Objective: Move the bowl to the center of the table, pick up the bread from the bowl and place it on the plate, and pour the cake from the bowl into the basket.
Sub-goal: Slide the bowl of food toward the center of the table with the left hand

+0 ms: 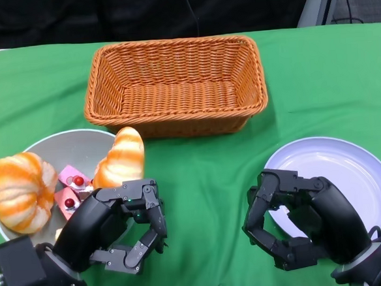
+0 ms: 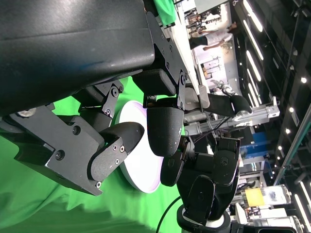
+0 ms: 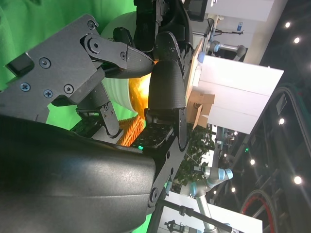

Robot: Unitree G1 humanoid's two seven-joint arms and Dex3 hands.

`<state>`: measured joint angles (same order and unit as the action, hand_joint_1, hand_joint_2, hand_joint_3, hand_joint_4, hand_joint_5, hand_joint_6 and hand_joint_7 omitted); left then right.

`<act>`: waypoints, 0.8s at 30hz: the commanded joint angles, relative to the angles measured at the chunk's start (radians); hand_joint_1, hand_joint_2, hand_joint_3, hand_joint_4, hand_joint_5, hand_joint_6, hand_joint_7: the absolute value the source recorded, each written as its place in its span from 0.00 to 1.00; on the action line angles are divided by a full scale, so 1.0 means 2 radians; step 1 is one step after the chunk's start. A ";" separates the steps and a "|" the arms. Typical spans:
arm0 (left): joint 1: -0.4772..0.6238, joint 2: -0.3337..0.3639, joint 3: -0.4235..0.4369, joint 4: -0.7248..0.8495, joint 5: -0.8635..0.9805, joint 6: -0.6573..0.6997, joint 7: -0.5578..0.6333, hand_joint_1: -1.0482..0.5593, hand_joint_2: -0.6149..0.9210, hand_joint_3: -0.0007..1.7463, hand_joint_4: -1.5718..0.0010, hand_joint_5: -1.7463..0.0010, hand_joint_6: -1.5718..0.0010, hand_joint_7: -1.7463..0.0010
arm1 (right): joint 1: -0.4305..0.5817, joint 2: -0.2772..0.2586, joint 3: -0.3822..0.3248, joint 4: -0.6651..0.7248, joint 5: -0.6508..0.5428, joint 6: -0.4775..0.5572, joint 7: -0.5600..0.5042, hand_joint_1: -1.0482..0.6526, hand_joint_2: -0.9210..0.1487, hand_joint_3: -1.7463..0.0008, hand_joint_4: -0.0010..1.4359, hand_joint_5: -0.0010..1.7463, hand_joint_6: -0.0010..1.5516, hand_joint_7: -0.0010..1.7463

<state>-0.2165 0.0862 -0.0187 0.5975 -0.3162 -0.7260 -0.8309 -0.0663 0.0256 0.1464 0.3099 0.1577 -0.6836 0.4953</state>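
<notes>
At the table's left stands a grey bowl. In it lie a round orange-and-white bread, a long bread leaning on its right rim, and pink cake pieces with red cherries. A lavender plate lies at the right, and the left wrist view shows this plate too. My left hand hovers by the bowl's near right rim, fingers half curled, holding nothing. My right hand hangs over the plate's left edge, empty, thumb and fingers together. In the right wrist view that hand half hides the bowl.
A brown wicker basket stands empty at the back centre. Green cloth covers the table between bowl and plate. The table's far edge runs just behind the basket.
</notes>
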 commanded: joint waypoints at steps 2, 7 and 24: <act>-0.004 0.004 0.006 0.007 -0.004 -0.007 -0.008 0.59 0.72 0.71 0.52 0.00 0.54 0.14 | -0.003 -0.003 -0.001 0.002 0.005 -0.003 0.000 0.49 0.38 0.46 0.61 0.94 0.53 0.77; -0.004 0.004 0.010 -0.005 -0.007 -0.010 -0.005 0.59 0.72 0.71 0.52 0.00 0.54 0.14 | -0.003 -0.002 -0.002 0.004 0.006 -0.004 0.001 0.49 0.39 0.46 0.61 0.94 0.53 0.78; -0.005 0.005 0.024 -0.059 -0.053 -0.008 -0.028 0.59 0.71 0.73 0.49 0.01 0.54 0.15 | -0.007 -0.001 -0.004 0.013 0.002 -0.011 -0.002 0.50 0.39 0.45 0.60 0.94 0.53 0.78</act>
<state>-0.2180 0.0732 0.0093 0.5288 -0.3765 -0.7362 -0.8580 -0.0712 0.0272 0.1443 0.3275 0.1585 -0.6916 0.4997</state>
